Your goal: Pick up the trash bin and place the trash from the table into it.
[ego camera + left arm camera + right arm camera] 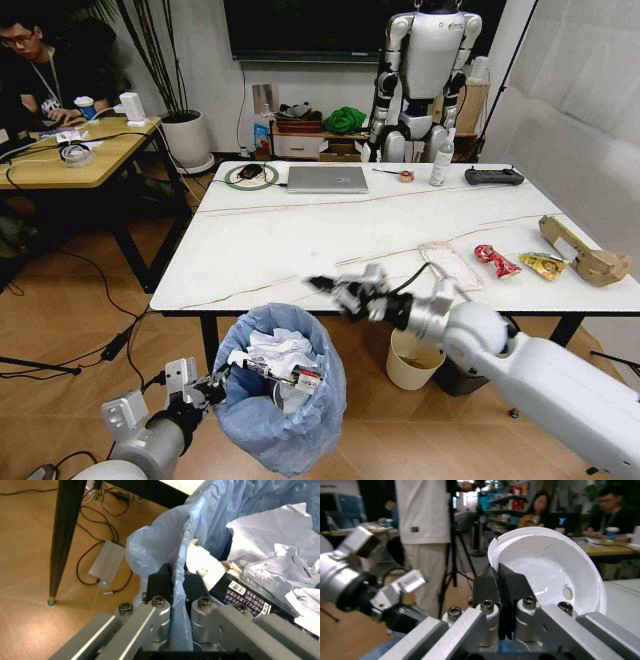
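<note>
The trash bin [285,405], lined with a crinkly light-blue bag, hangs off the floor in front of the table [300,240]. My left gripper [222,382] is shut on its bag rim; the left wrist view has the fingers [162,581] pinching the blue plastic [155,540]. Crumpled white tissues [280,350] and a dark labelled pack [245,594] lie inside. My right gripper [340,290] hovers at the table's front edge just above the bin, shut on a round white lid [555,573]. On the table's right lie a clear package [452,265], red wrapper [496,261], yellow wrapper [544,264] and brown paper bag [587,256].
A grey laptop [327,179], black controller [494,176], bottle [441,160] and tape roll [406,176] sit along the table's far edge. A cream bucket [412,360] stands under the table. A black table leg [65,536] and cables are beside the bin. A wooden desk [60,160] is at left.
</note>
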You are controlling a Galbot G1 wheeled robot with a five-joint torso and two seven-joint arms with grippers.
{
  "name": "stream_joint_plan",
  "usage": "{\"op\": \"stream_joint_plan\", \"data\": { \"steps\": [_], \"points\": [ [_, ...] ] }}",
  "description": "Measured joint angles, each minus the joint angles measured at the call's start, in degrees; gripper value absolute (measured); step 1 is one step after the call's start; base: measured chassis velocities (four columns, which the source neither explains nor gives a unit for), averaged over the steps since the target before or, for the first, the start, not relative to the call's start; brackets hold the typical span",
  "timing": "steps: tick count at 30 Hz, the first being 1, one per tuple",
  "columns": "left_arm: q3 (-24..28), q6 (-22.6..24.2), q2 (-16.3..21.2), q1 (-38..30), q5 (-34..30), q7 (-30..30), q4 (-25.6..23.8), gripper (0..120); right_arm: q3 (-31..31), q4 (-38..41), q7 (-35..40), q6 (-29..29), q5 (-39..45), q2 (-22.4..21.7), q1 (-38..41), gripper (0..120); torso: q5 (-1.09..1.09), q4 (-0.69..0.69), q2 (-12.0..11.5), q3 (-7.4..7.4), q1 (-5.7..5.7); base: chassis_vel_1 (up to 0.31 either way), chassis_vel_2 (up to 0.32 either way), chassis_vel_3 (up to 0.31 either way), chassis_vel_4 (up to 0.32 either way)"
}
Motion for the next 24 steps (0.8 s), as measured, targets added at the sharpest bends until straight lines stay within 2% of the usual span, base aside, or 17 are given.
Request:
{"op": "stream_joint_plan", "data": {
  "steps": [3, 6, 18, 19, 22, 24],
  "points": [
    [0.0, 0.1, 0.0, -0.1, -0.3, -0.2, 0.1, 0, -5.4, -0.7, -4.3, 0.1, 1.7, 2.3, 4.2, 0, -0.01, 0.02, 0.0, 0.0, 0.0, 0.0, 0.0, 0.0, 0.0],
    [0.0, 0.2, -0.1, -0.3, -0.3, -0.3, 0.3, 0, -7.7, -1.3, -5.9, 0.3, 1.8, 2.5, 5.7, 0, -0.01, 0.0, 0.0, 0.0, 0.0, 0.0, 0.0, 0.0, 0.0],
    [-0.1, 0.4, -0.8, -0.5, -0.4, -0.7, 0.1, 0, -9.5, -2.0, -9.3, 1.3, -0.3, 1.7, 6.0, 0, 0.01, -0.01, 0.0, 0.0, 0.0, 0.0, 0.0, 0.0, 0.0],
    [-0.1, 0.5, -0.9, -0.5, -0.4, -0.8, 0.1, 0, -9.2, -2.2, -9.8, 1.5, -0.8, 1.6, 5.9, 7, 0.01, -0.01, 0.0, 0.0, 0.01, 0.0, 0.0, 0.0, 0.0],
    [-0.1, 0.6, -0.9, -0.5, -0.4, -1.0, 0.1, 0, -8.9, -2.4, -10.2, 1.6, -1.4, 1.4, 5.8, 13, 0.01, 0.0, 0.0, 0.0, 0.01, 0.0, 0.0, 0.0, 0.0],
    [-0.1, 0.6, -0.9, -0.5, -0.4, -1.1, 0.0, 0, -8.4, -2.6, -10.7, 1.8, -2.0, 1.0, 5.3, 23, 0.01, 0.0, 0.0, 0.0, 0.01, 0.0, 0.0, 0.0, 0.0]
  ]
}}
